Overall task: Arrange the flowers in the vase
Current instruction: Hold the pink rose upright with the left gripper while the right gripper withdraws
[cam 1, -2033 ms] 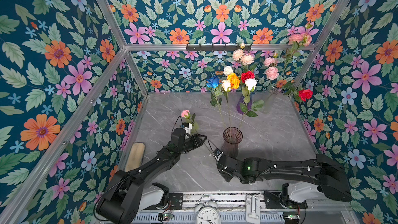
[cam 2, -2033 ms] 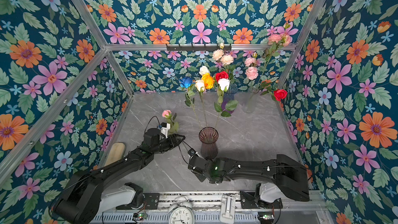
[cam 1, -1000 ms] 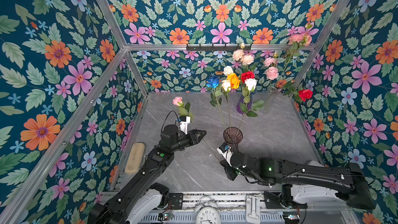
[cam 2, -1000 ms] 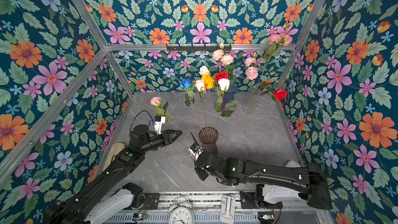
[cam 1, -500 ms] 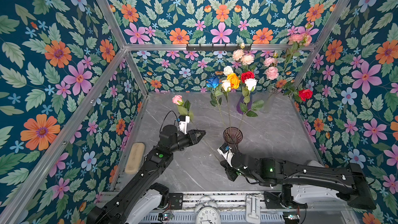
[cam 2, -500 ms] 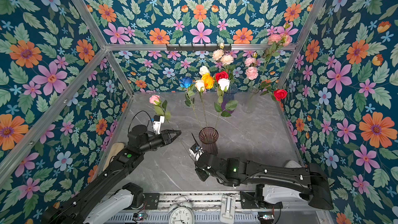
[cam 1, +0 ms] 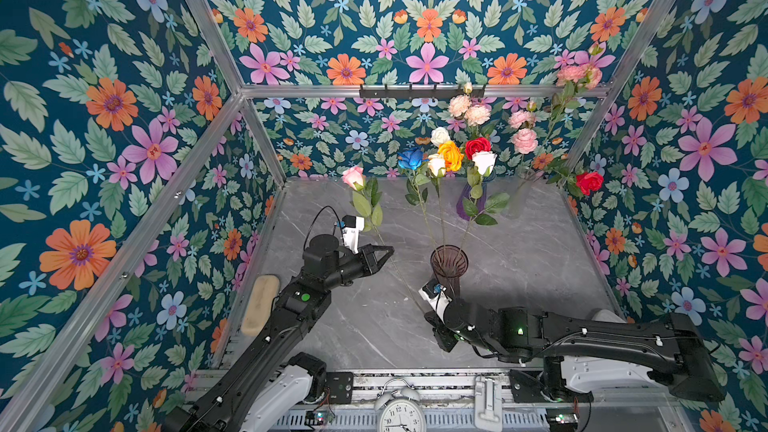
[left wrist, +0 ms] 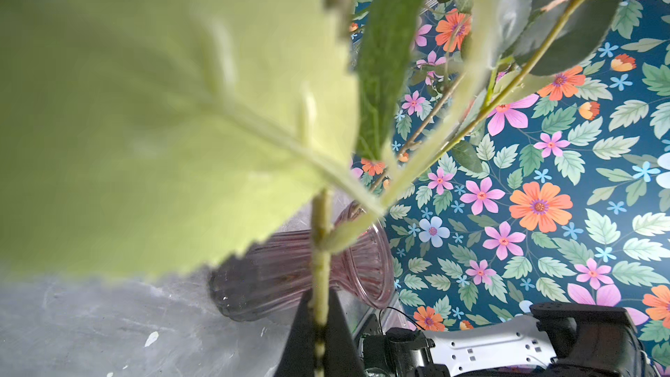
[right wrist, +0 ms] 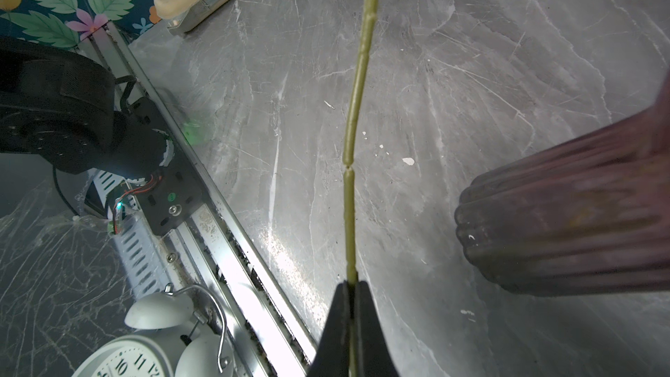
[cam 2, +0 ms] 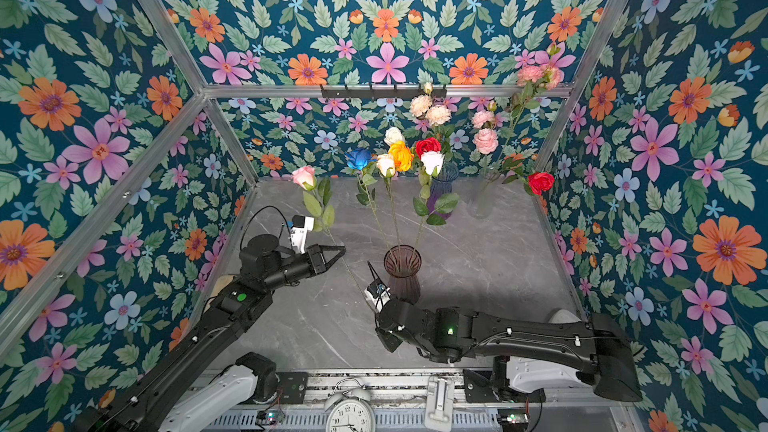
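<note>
A pink rose [cam 1: 353, 177], long-stemmed with a few green leaves, is held tilted above the table [cam 1: 519, 251], just beside the ribbed purple vase [cam 1: 449, 268] and not yet in it. Its stem [right wrist: 353, 103] is clamped mid-length by the left jaws and near the lower end by the right jaws. Three stems, seemingly a blue rose [cam 1: 410, 158] and two white ones, are already stood in that vase.

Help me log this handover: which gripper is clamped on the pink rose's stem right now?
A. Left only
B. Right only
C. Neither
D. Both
D: the left gripper is shut on the stem of the pink rose just below its leaves, and the right gripper is shut on the stem's lower end, beside the vase.
</note>
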Motion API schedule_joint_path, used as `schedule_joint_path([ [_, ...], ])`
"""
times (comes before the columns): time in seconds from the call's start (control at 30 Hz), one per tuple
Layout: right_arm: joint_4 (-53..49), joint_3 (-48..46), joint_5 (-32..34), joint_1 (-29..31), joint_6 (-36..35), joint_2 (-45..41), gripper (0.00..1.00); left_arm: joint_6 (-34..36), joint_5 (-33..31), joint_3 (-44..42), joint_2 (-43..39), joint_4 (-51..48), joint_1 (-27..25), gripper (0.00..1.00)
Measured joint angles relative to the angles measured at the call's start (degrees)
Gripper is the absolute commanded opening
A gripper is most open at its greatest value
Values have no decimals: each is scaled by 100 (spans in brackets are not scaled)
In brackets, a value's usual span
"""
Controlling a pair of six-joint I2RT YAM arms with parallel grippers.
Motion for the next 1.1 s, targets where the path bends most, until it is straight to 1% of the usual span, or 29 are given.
schedule_joint_path([
  [0.03,11,0,-2,0,2,-2,16,22,-20,24,-13,-42,0,0],
  [0.13,13,-20,13,0,11,-114,35,273,-107,166,-52,-289,-2,0],
  [0.17,24,-59,35,-2,17,-223,39,391,-151,236,-92,-426,-2,0],
  [0.23,4,-162,125,0,28,-485,43,638,-286,358,-201,-654,-2,0],
  [0.3,-37,-254,240,0,61,-811,44,879,-332,437,-334,-839,-2,0],
  [0.4,-190,-466,522,0,168,-1572,44,1222,-391,487,-566,-1003,-2,0],
  [0.5,-470,-837,881,-4,350,-2688,44,1445,-258,560,-739,-957,-2,0],
  [0.57,-796,-1156,1193,-7,588,-3692,43,1515,-131,651,-802,-745,-2,0],
  [0.63,-1193,-1421,1502,-7,885,-4662,40,1554,-57,734,-833,-485,-2,0],
  [0.7,-1679,-1652,1834,-11,1285,-5796,37,1552,2,761,-859,-175,-2,0],
  [0.73,-2142,-1668,2087,-11,1641,-6218,37,1550,24,758,-874,-4,-2,0],
  [0.77,-2500,-1624,2286,-28,1912,-6279,37,1532,26,739,-876,188,-2,0],
  [0.83,-2903,-1633,2396,-11,2181,-6030,38,1397,42,671,-870,564,-2,0],
  [0.97,-2994,-1805,2411,-7,2271,-5663,38,1119,50,603,-691,1283,-2,0],
  [1.1,-3018,-1827,2505,-11,2330,-5707,38,911,149,645,-529,1823,-2,0],
])
